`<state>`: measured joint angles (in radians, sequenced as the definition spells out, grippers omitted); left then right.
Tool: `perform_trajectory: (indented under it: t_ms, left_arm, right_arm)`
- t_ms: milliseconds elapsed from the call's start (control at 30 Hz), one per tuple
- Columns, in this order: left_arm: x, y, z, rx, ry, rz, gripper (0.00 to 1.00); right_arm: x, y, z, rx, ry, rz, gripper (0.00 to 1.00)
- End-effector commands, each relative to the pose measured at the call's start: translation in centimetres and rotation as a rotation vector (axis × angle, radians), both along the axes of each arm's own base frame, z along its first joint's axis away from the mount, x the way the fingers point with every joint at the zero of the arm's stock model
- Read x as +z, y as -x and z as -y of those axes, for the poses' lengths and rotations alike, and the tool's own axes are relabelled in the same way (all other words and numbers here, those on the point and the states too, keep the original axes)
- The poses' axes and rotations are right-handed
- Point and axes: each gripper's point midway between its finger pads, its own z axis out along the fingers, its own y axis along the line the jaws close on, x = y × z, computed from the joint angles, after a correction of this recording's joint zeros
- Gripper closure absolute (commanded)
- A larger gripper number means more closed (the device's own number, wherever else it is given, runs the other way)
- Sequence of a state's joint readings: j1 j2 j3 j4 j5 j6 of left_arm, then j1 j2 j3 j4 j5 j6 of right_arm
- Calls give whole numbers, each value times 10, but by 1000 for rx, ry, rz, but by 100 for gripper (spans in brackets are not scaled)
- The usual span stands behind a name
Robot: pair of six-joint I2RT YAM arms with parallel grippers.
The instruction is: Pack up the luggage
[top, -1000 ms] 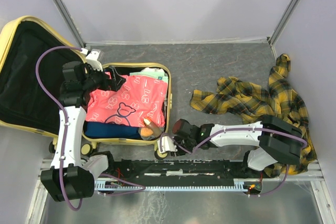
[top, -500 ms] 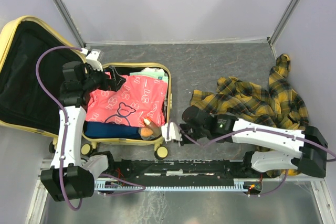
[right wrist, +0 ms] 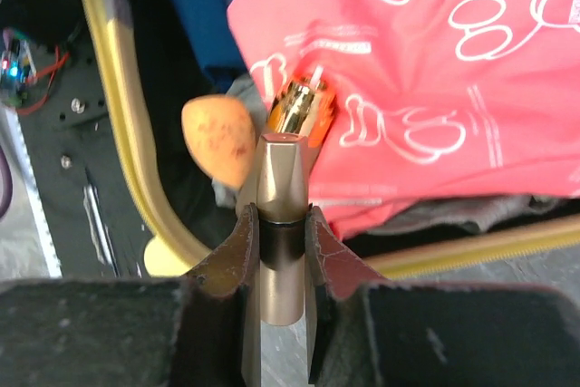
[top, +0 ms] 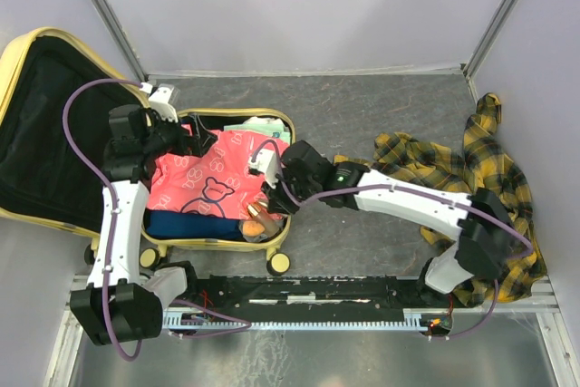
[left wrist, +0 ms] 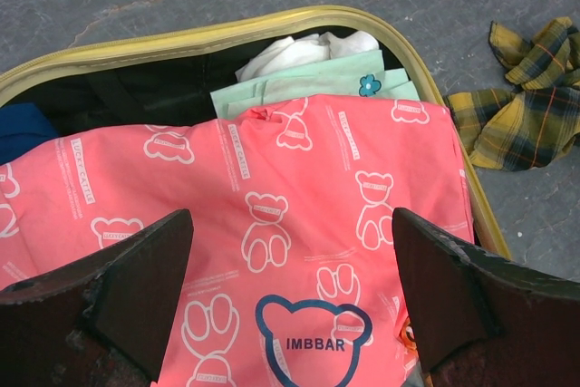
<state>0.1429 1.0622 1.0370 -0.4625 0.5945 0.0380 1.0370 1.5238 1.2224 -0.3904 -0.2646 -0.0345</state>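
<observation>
Left claw (top: 196, 140) hovers with its jaws spread wide and nothing between them. Its arm rises along the hinge side of the luggage (top: 292, 156), and the wrist is turned across the open tray. The luggage lies directly under this claw, lid (top: 36, 124) thrown back to the left, with a pink bear-print top (left wrist: 299, 160) and mint packets (left wrist: 308, 88) inside it. The right arm reaches left from beyond the luggage's right side, stretched long to its right edge with the claw raised. Right claw (right wrist: 279, 224) is pinched tight on a slim champagne-coloured tube (right wrist: 279, 174), held over the luggage's yellow rim and pointing into the tray. Just past the tube's tip lie a beige egg-shaped sponge (right wrist: 219, 140) and a shiny gold cylinder (right wrist: 302, 108). A yellow plaid shirt (top: 426, 174) lies well to the right of the luggage.
</observation>
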Motion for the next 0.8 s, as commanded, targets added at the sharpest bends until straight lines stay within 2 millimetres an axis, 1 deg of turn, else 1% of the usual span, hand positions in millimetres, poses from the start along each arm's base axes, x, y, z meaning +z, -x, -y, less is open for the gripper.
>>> perform_trajectory:
  t_ms: [0,67,133,233,267,300,367,433,467,533,567,667,767]
  left_arm:
    - [29,-8,-4,10,-23,72,4]
    - [31,-7,-6,12,-35,74,4]
    - [31,-5,-7,14,-46,74,4]
    - [34,-4,-10,27,-64,76,4]
    - [37,-3,-11,30,-72,80,3]
    - [42,-4,-13,31,-85,88,3]
    - [52,-6,-17,39,-113,98,2]
    - [66,-10,-23,54,-152,117,1]
    - [72,-12,-28,72,-176,121,1]
    - [86,-16,-38,105,-227,127,0]
    - [95,-17,-43,121,-256,139,0]
    - [126,-18,-64,196,-363,194,1]
    - [158,-13,-94,323,-504,253,1]
  right_arm:
    - [25,-32,-38,-145,-127,-21,97]
    - [19,-43,-43,-187,-135,-25,96]
    - [10,-48,-48,-221,-134,-51,93]
    - [-5,-54,-47,-282,-110,-108,76]
    - [-7,-56,-44,-300,-104,-121,71]
    - [-9,-60,-41,-320,-102,-129,67]
    - [-9,-67,-33,-348,-99,-125,56]
    - [-6,-72,-28,-356,-101,-114,48]
    - [-4,-74,-26,-353,-104,-109,43]
    - [5,-77,-23,-346,-116,-90,30]
    - [9,-78,-22,-343,-122,-80,26]
    - [22,-85,-16,-344,-145,-46,22]
    - [32,-97,-8,-370,-160,-28,18]
